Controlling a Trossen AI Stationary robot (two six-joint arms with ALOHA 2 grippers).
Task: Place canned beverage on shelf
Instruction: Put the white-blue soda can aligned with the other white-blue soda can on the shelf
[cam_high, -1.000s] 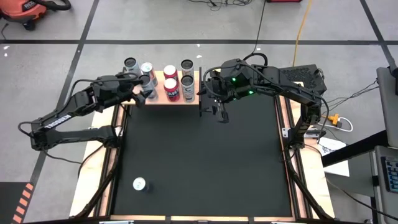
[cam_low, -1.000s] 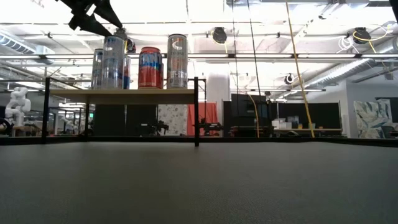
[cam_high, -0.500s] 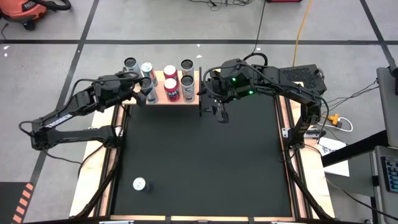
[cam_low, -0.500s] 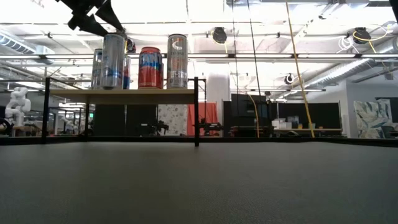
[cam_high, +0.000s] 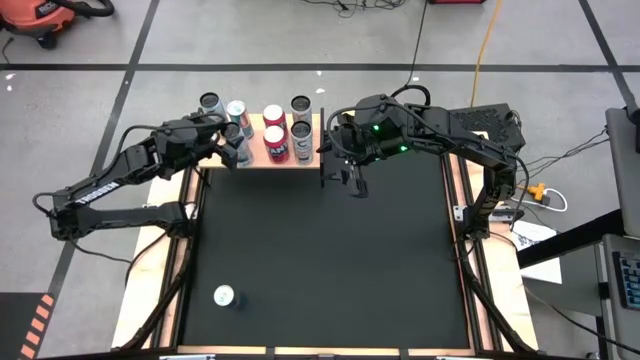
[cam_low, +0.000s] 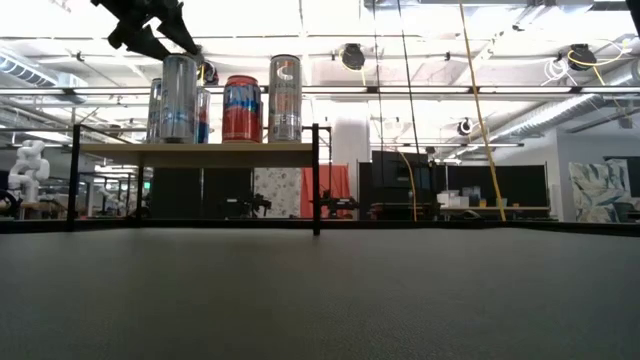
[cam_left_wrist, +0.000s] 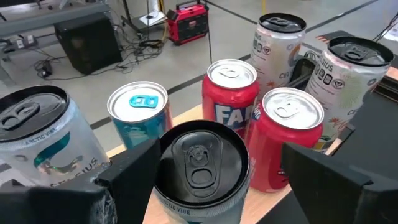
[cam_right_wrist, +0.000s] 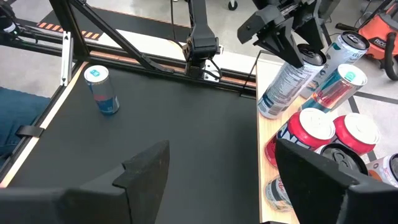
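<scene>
Left gripper hovering spread above a can standing on the shelf

Remaining can standing upright toward six o'clock, nearer the left arm; right gripper waiting spread, holding nothing.

grey concrete floor, dark seam lines; orange shop vacuum; bright ceiling lights.

Seven cans stand on the shelf at the mat's far-left edge; one can stands well apart, near-left.
</scene>
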